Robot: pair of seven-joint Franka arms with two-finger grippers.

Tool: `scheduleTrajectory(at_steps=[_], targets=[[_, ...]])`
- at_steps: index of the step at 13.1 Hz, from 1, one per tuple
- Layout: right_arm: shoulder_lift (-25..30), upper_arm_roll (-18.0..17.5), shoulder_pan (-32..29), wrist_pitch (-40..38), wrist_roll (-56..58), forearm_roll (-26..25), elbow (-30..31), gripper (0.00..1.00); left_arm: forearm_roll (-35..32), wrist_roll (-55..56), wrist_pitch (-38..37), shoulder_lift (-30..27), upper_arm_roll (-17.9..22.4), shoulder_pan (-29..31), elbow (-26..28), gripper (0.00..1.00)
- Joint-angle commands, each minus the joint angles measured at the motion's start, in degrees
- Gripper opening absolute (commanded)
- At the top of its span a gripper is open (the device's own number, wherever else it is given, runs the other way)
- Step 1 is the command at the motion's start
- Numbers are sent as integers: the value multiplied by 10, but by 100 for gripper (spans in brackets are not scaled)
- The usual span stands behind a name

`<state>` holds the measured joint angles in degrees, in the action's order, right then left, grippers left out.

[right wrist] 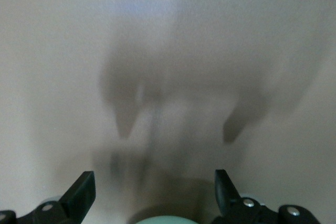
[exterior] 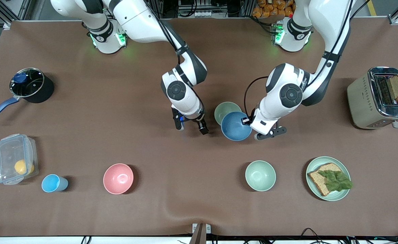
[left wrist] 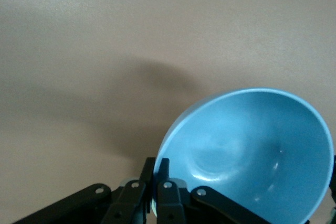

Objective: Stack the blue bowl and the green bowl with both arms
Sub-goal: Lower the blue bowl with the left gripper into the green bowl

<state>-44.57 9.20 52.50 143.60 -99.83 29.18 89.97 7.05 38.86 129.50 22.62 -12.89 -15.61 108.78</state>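
Blue bowl [exterior: 235, 127] pinched in left hand [exterior: 253, 130], overlapping green bowl [exterior: 225, 110]; right hand [exterior: 190, 128] spread.

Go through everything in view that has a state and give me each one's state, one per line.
Left tool: shut on the blue bowl's rim.
Blue bowl: held tilted, overlapping the green bowl.
Green bowl: upright on the table, empty.
Right tool: open, holding nothing, beside the bowls.
Pot: lid on.
Plastic container: lid on, something yellow inside.
Toaster: bread in one slot.
Plate: bread with a leaf on it.
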Motion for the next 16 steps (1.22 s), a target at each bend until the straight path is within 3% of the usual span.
scheduleTrajectory(at_steps=[1, 16], targets=[[-10, -1, 6, 11, -15, 15, -9, 100, 17, 23, 10, -20, -17, 1, 26, 0], [-13, -1, 7, 11, -17, 15, -12, 100, 12, 31, 68, -54, -41, -5, 124, 0]])
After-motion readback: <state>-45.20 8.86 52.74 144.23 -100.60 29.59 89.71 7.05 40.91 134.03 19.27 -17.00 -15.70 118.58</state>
